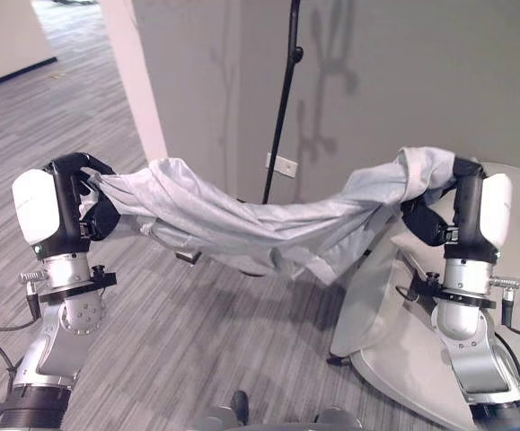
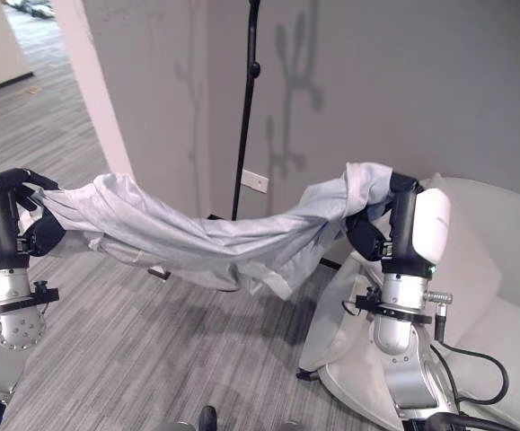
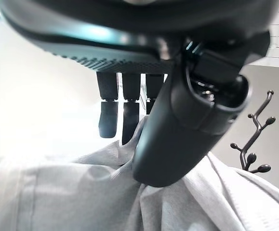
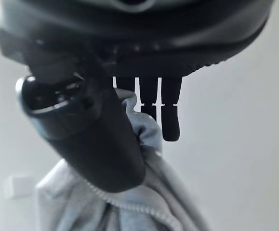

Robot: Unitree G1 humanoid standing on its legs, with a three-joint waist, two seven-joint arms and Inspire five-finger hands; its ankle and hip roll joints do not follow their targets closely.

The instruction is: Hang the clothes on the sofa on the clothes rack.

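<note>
Sideways, grey garment (image 1: pixel 242 224) stretched left to right, sagging mid-span, each end pinched by left robot hand (image 1: pixel 84 180), right robot hand (image 1: pixel 439 202)

Both arms raised, left robot hand (image 1: pixel 78 184) and right robot hand (image 1: pixel 446 202) curled closed, well apart.

Both eye views look down and forward from the head at the grey wall (image 1: pixel 403 81), the rack pole (image 1: pixel 282 99) and the carpet floor (image 1: pixel 188 332), sharing nearly the same scene. Each wrist view looks along its own robot hand from very close, upward past cloth (image 3: pixel 81 192).
</note>
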